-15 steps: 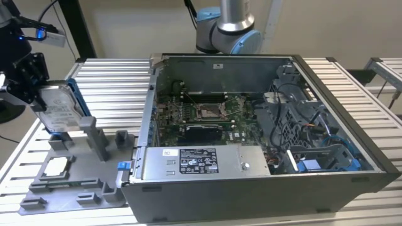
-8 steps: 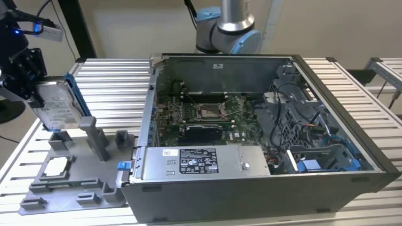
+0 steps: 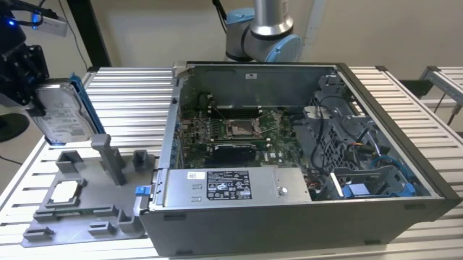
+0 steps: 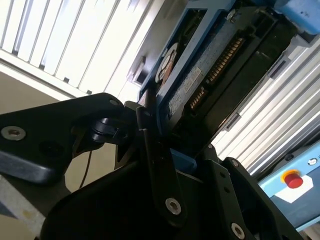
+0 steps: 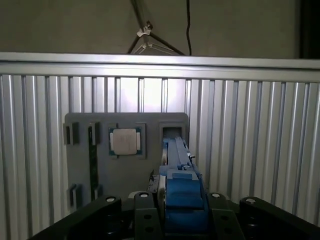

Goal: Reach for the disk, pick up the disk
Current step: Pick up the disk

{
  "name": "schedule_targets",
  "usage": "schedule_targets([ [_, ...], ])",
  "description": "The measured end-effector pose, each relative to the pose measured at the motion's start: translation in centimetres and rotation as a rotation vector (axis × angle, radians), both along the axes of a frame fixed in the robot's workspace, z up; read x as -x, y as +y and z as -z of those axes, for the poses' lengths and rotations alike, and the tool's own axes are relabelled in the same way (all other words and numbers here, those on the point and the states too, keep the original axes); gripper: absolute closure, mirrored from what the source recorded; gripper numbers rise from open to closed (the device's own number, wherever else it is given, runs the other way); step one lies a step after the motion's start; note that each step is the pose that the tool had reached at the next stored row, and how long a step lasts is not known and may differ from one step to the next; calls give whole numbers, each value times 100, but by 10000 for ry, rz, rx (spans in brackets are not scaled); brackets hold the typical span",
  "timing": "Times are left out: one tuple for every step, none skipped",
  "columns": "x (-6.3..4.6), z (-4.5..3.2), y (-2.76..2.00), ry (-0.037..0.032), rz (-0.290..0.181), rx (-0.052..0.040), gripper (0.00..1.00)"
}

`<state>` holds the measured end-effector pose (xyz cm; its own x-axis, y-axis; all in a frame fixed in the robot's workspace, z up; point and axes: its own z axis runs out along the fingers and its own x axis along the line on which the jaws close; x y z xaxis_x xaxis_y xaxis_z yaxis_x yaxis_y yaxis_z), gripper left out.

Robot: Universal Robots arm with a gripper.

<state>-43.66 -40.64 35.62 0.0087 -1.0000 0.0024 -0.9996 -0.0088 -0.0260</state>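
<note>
The black robot hand [image 3: 32,100] is closed on the flat silver-metal disk [image 3: 62,114] with a white label and a bright blue plastic frame, holding it on edge in the air at the exterior view's left. It hangs over the far corner of the grey moulded plastic tray [image 3: 72,216]. In the first wrist view the fingers [image 5: 145,207] flank the blue frame on both sides. This suggests the grip runs across the thin dimension so the disk hangs straight and cannot swing. Just under it a rectangular recess [image 5: 172,132] in the tray stands vacant, probably the upright seat shaped for this part, which would explain the vertical hold. Beside that recess a small square silver-white chip [image 5: 125,141] lies flat in its own pocket. The tray rests on a ribbed aluminium surface [image 3: 130,92] of long parallel slats. An open dark-grey computer case [image 3: 289,162] stands just beside the tray, with a silver box [image 3: 227,187] bearing a black-and-white sticker inside it. The silver and pale-blue arm [image 3: 264,32] rises behind the case against a plain beige wall [image 3: 159,32]
</note>
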Motion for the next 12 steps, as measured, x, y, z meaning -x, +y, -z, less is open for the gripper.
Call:
schedule_targets([
  [0, -21, 0, -1, 0, 0, 100],
  [1, -42, 0, -2, 0, 1, 100],
  [1, -64, 0, -3, 0, 2, 100],
  [1, -90, 0, -3, 0, 2, 100],
  [1, -113, 0, -4, 0, 2, 100],
  [1, -137, 0, -4, 0, 3, 100],
  [1, -162, 0, -3, 0, 4, 100],
  [2, -187, 0, -3, 0, 4, 100],
  [2, -212, 0, -4, 0, 4, 100],
  [2, -239, 0, -4, 0, 5, 100],
  [2, -266, 0, -4, 0, 4, 100],
  [2, -293, 0, -3, 0, 5, 100],
])
